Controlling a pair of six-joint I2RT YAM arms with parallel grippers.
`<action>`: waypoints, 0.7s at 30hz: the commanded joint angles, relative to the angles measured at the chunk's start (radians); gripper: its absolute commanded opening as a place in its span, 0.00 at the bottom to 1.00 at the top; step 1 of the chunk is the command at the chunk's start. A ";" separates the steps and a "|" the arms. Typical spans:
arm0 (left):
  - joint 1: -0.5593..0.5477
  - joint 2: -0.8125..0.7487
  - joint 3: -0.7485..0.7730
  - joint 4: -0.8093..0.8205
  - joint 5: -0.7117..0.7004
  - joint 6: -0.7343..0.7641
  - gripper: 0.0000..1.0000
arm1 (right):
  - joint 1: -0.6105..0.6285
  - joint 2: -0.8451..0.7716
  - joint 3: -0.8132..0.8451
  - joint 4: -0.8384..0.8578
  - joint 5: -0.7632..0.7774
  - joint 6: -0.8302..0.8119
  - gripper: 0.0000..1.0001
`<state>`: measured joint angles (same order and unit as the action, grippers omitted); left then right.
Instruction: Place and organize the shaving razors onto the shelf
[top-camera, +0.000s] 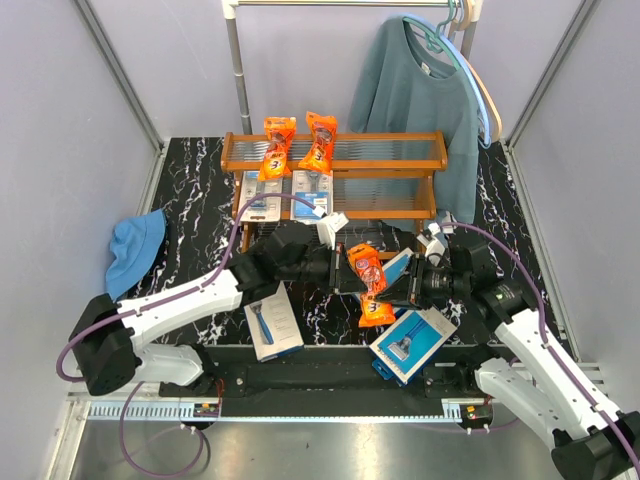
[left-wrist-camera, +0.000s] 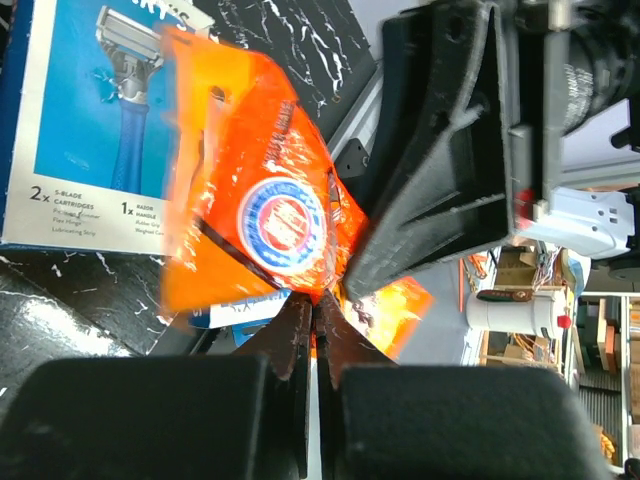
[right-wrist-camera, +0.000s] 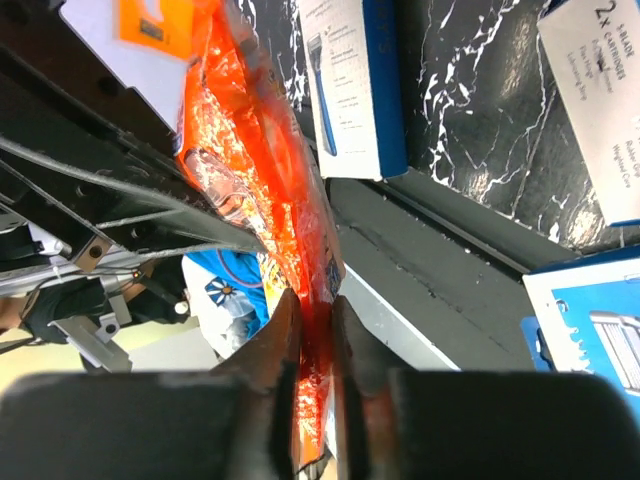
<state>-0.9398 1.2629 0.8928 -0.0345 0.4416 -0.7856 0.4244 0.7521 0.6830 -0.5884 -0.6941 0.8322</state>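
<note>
- The orange bag is held above the worktop, at 6 o'clock from the shelf.
- It is pinched by the left hand and the right hand.

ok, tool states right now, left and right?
Left tool: closed, pinching the orange bag.
Right tool: closed on the same bag.

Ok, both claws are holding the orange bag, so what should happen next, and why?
Probably the left claw should open and let go. It and the right claw both pinch the same orange bag, so neither can carry it off. The shelf has free room on the right of its top tier, so the right claw seems the better carrier.
</note>
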 joint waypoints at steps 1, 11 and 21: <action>0.001 -0.002 0.032 0.090 0.048 -0.009 0.00 | -0.004 -0.017 -0.011 0.029 -0.008 -0.001 0.04; 0.001 -0.008 0.035 0.047 0.028 0.014 0.22 | -0.003 -0.049 -0.022 0.030 -0.001 0.008 0.00; 0.001 -0.074 0.066 -0.143 -0.107 0.135 0.99 | -0.004 -0.056 -0.020 0.030 0.007 0.012 0.00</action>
<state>-0.9371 1.2575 0.9024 -0.1097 0.4213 -0.7212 0.4244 0.7074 0.6598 -0.5766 -0.6952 0.8364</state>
